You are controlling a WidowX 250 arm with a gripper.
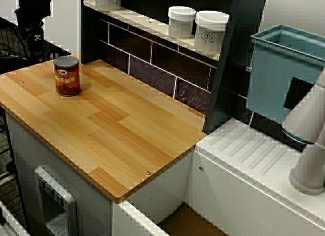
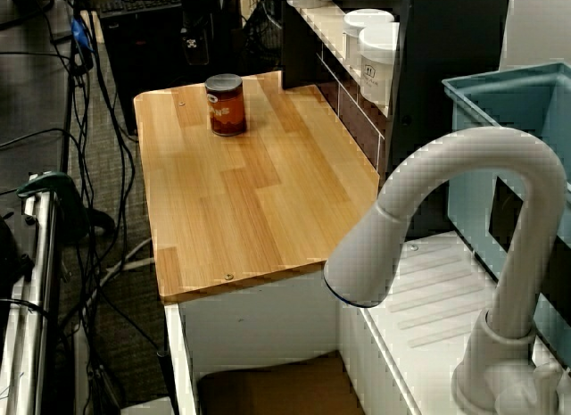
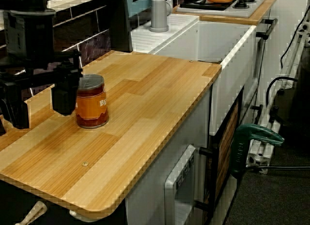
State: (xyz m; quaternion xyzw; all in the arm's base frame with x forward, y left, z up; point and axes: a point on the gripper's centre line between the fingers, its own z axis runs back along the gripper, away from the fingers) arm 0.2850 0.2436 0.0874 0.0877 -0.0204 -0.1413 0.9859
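Light wooden plank table (image 3: 145,104). At its 9 o'clock end in the low side view hangs the black two-finger gripper (image 3: 41,117), spread wide and holding nothing. The orange-labelled metal can (image 3: 92,101) stands upright on the table at the gripper's 3 o'clock, close beside it.

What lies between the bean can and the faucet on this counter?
Nothing stands there. In the view from behind the faucet, only bare wooden counter and then ribbed white drainboard separate it from the can.
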